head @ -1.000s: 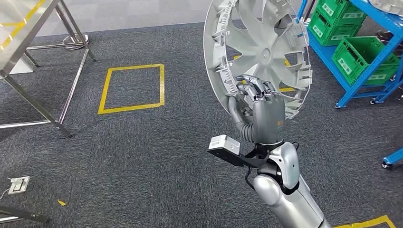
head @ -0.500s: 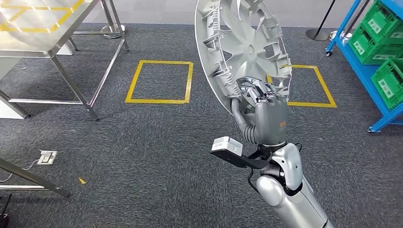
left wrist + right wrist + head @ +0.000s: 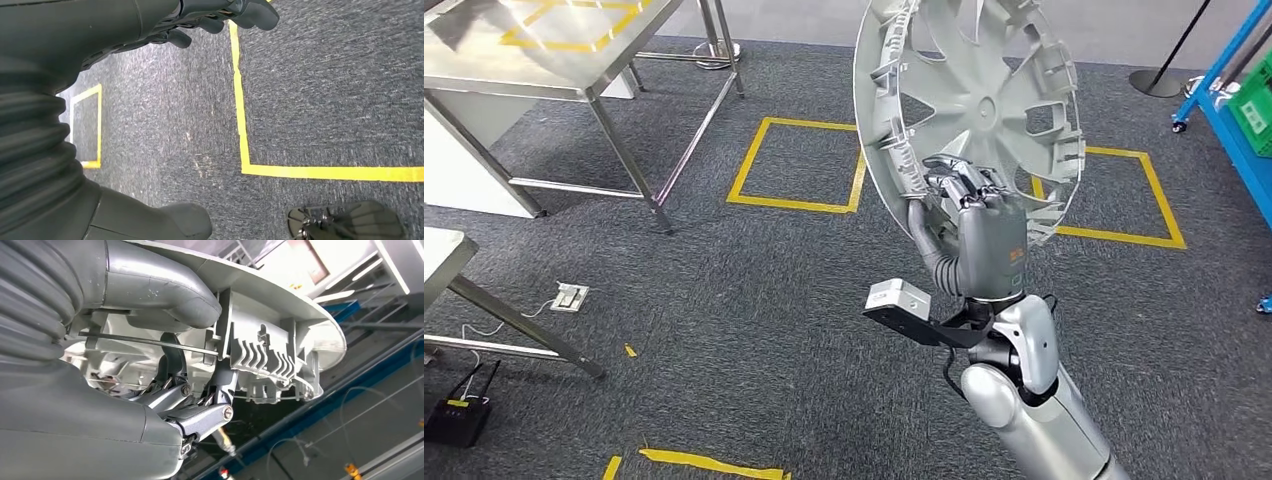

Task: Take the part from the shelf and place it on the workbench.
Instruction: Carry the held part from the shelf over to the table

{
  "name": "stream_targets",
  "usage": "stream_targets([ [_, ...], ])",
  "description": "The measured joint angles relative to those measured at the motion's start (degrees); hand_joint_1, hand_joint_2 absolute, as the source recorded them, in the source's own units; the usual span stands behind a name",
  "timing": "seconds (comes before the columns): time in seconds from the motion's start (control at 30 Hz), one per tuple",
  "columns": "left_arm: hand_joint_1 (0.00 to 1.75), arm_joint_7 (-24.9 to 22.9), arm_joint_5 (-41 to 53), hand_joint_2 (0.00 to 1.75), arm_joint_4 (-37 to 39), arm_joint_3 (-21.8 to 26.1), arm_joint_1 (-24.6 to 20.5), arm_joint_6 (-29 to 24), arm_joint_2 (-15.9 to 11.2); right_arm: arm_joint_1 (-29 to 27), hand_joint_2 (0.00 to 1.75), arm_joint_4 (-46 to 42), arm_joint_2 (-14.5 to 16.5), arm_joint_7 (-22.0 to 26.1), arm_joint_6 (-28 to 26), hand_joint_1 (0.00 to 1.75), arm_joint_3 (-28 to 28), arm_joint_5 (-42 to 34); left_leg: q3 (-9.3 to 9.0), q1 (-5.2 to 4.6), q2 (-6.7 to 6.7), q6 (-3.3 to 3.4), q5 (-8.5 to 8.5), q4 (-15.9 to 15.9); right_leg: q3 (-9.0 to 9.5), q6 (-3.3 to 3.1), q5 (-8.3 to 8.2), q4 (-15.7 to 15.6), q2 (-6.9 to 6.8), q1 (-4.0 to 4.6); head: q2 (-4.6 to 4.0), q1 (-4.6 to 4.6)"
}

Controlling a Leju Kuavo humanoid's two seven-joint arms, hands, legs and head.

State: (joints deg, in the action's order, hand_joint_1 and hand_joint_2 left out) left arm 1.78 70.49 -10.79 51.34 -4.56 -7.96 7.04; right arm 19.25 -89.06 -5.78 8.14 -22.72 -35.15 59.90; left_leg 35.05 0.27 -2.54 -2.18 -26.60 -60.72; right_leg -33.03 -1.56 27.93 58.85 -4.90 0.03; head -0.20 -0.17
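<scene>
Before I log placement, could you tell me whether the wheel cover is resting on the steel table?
No, the right hand holds the wheel cover over the carpet.

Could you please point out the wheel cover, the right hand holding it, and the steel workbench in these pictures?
wheel cover [image 3: 984,100]: head view, on its central hub.
right hand [image 3: 989,245]: head view, on the back of the hand.
steel workbench [image 3: 484,60]: head view, on its bare top.

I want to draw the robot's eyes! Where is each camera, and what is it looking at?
Head view: high on the body, looking down at carpet, the steel workbench and the wheel cover in the right hand.
Left wrist view: behind the left hand, facing the taped floor.
Right wrist view: behind the right hand, looking up at the cover's rim.
Shared: head and right wrist views both show the wheel cover.
</scene>
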Motion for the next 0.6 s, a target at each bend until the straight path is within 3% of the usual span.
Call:
stream_targets([
  [0.03,0.0,-0.1,0.0,1.75,0.0,0.0,-0.1,0.0,0.0,0.1,1.75,0.0,0.1,-0.2,0.3,1.75,0.0,0.2,-0.8,-0.15,-0.42,0.41,0.3,1.6,0.03,0.28,0.08,0.1,-0.38,0.12,0.0,0.03],
  [0.1,0.0,-0.3,0.0,1.75,0.0,0.0,-0.2,0.0,0.0,0.4,1.75,0.0,0.5,-0.6,0.8,1.75,0.0,0.6,-0.68,-0.3,0.46,1.31,0.39,1.9,0.13,0.88,0.09,0.0,-1.18,0.21,0.0,0.09],
  [0.17,0.0,-0.4,-0.1,1.75,0.0,0.0,-0.2,0.0,0.0,0.7,1.75,-0.1,0.8,-0.8,1.0,1.75,0.0,0.7,-0.75,-0.11,1.49,2.09,0.71,2.3,-0.02,1.59,0.9,0.9,-0.35,-0.04,0.0,0.14],
  [0.23,0.0,-0.4,-0.2,1.75,0.0,0.0,-0.3,0.0,0.0,0.8,1.75,-0.1,0.9,-0.9,1.0,1.75,0.0,0.7,-0.84,0.17,2.55,2.69,1.0,2.5,-2.07,2.19,3.74,5.8,2.48,-0.38,0.0,0.32],
  [0.3,0.0,-0.4,-0.3,1.75,0.0,0.0,-0.4,0.0,0.0,0.7,1.75,-0.1,0.8,-0.9,1.0,1.75,0.0,0.7,-0.66,0.21,3.76,2.9,1.07,2.5,-5.89,2.47,7.07,13.5,4.3,-0.5,0.0,0.46],
  [0.33,0.0,-0.4,-0.4,1.75,0.0,0.0,-0.4,0.0,0.0,0.7,1.75,-0.1,0.8,-0.9,1.0,1.75,0.0,0.7,-0.59,0.2,4.45,2.92,1.08,2.4,-7.24,2.5,7.64,16.0,4.52,-0.53,0.0,0.46],
  [0.37,0.0,-0.4,-0.4,1.75,0.0,0.0,-0.4,0.0,0.0,0.7,1.75,-0.1,0.8,-0.9,1.1,1.75,0.0,0.7,-0.56,0.19,5.18,2.89,1.1,2.4,-7.58,2.46,7.07,16.3,4.62,-0.54,0.0,0.47],
  [0.43,0.0,-0.4,-0.5,1.75,0.0,0.0,-0.3,0.0,0.0,0.8,1.75,-0.1,0.8,-0.7,1.2,1.75,0.0,0.8,-0.55,0.23,6.66,2.75,1.14,2.2,-4.93,2.17,3.26,10.5,5.28,-0.62,0.0,0.5],
  [0.5,0.0,-0.4,-0.6,1.75,0.0,0.0,-0.4,0.0,0.1,0.9,1.75,-0.1,1.0,-0.4,1.3,1.75,0.0,0.9,-0.31,0.26,7.93,2.31,1.18,1.9,-1.47,1.81,0.41,3.1,7.43,-0.73,0.0,0.51],
  [0.57,0.0,-0.4,-0.8,1.75,0.0,0.1,-0.3,0.0,0.0,1.1,1.75,-0.1,1.4,-0.1,1.6,1.75,0.0,1.0,0.11,0.36,8.87,1.52,1.35,1.9,-0.43,1.54,0.0,0.5,8.44,-0.55,0.0,0.51],
  [0.6,0.0,-0.4,-0.8,1.75,0.0,0.1,-0.1,-0.1,0.0,1.2,1.75,-0.1,1.6,-0.1,1.7,1.75,0.0,1.1,0.27,0.41,9.38,1.05,1.51,2.1,-0.47,1.33,-0.16,0.4,7.87,-0.42,0.0,0.51],
])
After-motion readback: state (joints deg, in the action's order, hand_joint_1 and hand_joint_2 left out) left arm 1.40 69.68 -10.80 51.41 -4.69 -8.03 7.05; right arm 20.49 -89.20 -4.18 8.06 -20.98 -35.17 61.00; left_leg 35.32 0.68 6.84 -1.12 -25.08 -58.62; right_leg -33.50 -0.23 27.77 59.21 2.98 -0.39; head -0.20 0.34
